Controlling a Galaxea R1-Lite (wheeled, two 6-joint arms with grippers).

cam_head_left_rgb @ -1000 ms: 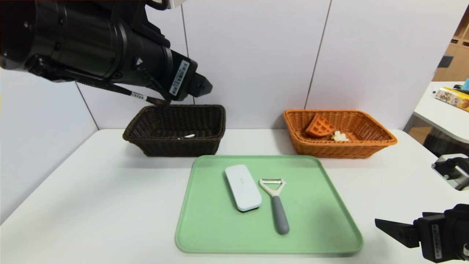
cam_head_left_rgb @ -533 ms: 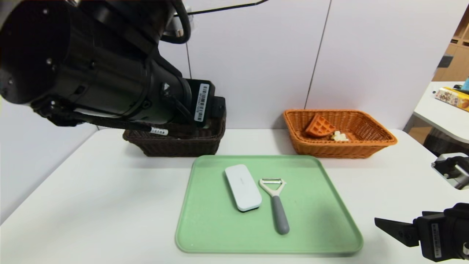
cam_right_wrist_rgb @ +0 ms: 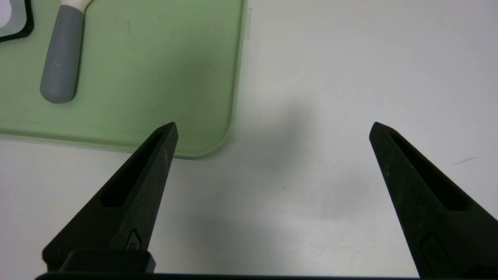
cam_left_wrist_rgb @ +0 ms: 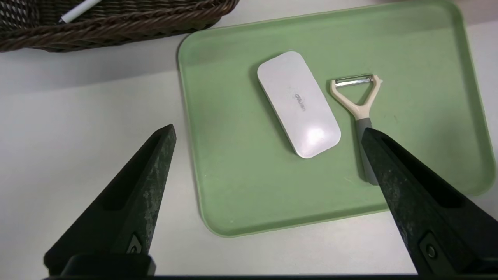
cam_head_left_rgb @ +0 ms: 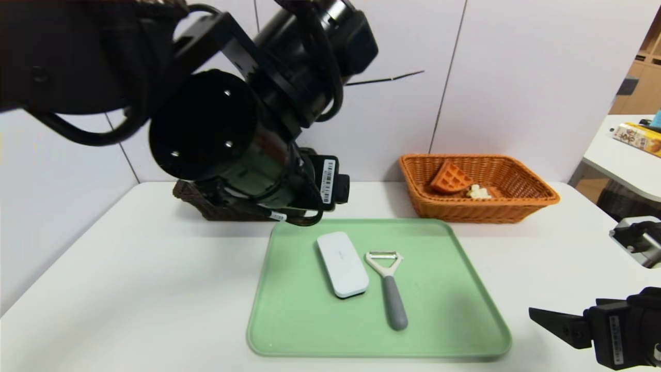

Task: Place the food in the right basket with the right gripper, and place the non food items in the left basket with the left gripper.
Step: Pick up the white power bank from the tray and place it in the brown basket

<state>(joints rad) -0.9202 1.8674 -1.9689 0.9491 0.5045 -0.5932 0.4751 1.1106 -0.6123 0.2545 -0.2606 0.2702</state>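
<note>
The left gripper (cam_left_wrist_rgb: 268, 130) hangs in the air with its two black fingers (cam_left_wrist_rgb: 149, 167) spread as wide as they go and nothing between them, aimed forward and down at the green tray (cam_left_wrist_rgb: 218, 155). Just ahead of it, in the gap its wrist view shows between the fingertips, lies the white case (cam_left_wrist_rgb: 297, 103), flat on the tray and set at a slant; the peeler (cam_left_wrist_rgb: 358, 103) lies just beside the case, apart from it, with its metal blade at the end away from the gripper and its grey handle partly hidden behind one finger. Beyond the gripper, past the tray's far corner, stands the dark brown basket (cam_left_wrist_rgb: 116, 27), with a thin white stick-like item (cam_left_wrist_rgb: 78, 9) inside (what it is cannot be made out). In the head view the left arm covers most of that basket (cam_head_left_rgb: 199, 199). The right gripper (cam_right_wrist_rgb: 272, 128) sits low over bare white table (cam_right_wrist_rgb: 350, 58), fingers likewise fully apart and holding nothing, with the tray's near corner just beside one fingertip. Well ahead of it stands the orange basket (cam_head_left_rgb: 526, 206), holding a waffle piece (cam_head_left_rgb: 450, 178) and a small pale food item (cam_head_left_rgb: 478, 192).
</note>
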